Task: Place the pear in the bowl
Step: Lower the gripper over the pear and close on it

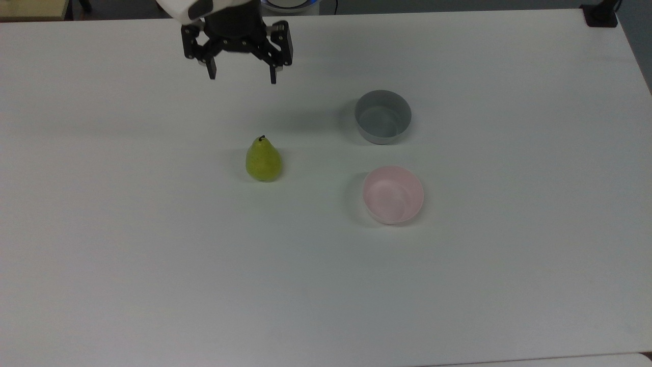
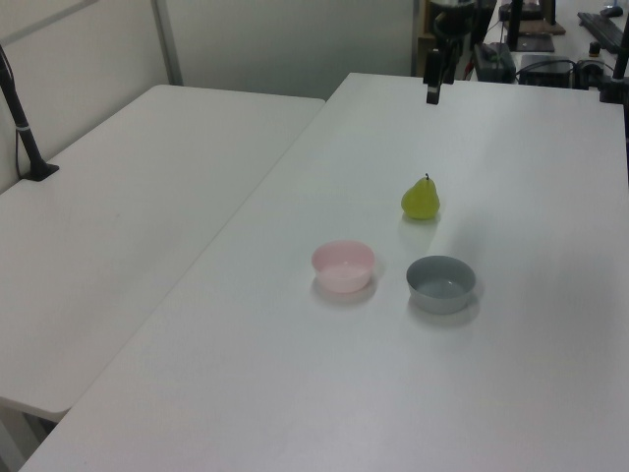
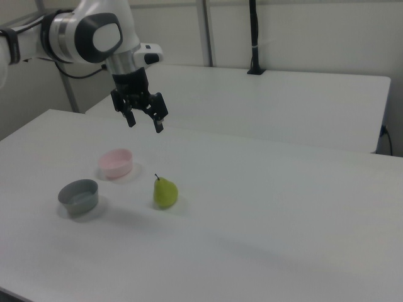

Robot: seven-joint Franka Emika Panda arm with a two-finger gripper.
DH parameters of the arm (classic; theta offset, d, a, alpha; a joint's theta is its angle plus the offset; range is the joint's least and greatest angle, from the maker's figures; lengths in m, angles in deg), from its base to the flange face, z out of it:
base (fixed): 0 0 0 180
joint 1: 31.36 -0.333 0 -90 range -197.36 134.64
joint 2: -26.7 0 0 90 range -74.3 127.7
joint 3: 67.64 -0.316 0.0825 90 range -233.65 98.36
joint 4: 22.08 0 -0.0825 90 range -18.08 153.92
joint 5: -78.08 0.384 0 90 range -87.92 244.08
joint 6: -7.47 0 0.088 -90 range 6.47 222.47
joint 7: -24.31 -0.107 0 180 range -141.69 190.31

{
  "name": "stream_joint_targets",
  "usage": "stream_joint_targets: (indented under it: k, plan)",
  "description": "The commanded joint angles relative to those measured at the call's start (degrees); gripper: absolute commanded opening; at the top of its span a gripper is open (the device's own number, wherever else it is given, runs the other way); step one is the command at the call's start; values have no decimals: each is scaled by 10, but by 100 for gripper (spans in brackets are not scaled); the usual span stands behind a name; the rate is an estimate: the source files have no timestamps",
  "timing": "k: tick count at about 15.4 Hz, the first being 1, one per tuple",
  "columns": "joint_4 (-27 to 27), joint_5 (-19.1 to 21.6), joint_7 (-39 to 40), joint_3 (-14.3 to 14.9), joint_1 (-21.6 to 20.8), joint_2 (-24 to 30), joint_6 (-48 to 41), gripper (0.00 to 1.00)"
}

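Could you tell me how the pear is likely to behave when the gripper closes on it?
The pear stands upright on its broad base, so a sideways nudge might tip and roll it. Its rounded, tapering sides could slip upward out of a pinch. It looks firm rather than soft.

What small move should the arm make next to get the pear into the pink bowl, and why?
Probably carry the open claw toward the top view's bottom until it is over the pear, then lower. The pear stands upright and untouched on the table, apart from the pink bowl, and the claw hangs well short of it.
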Motion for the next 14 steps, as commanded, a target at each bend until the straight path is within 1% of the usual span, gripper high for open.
stream_joint_targets:
  k: [1, 3, 5, 6, 8, 11, 12, 14]
  plan:
    - [-53, 5, 12, 50, -41, -51, -1, 100]
    - [-47, 3, 37, 54, -44, -55, -1, 100]
    - [-46, 2, 51, 55, -47, -80, -1, 100]
    - [-45, 1, 52, 56, -57, -92, -1, 100]
    - [-39, -9, 53, 56, -63, -113, 5, 100]
    - [-38, -14, 54, 60, -88, -159, 17, 100]
    - [-27, -27, 54, 65, -93, -169, 28, 100]
    - [-5, -37, 58, 65, -92, -174, 57, 100]
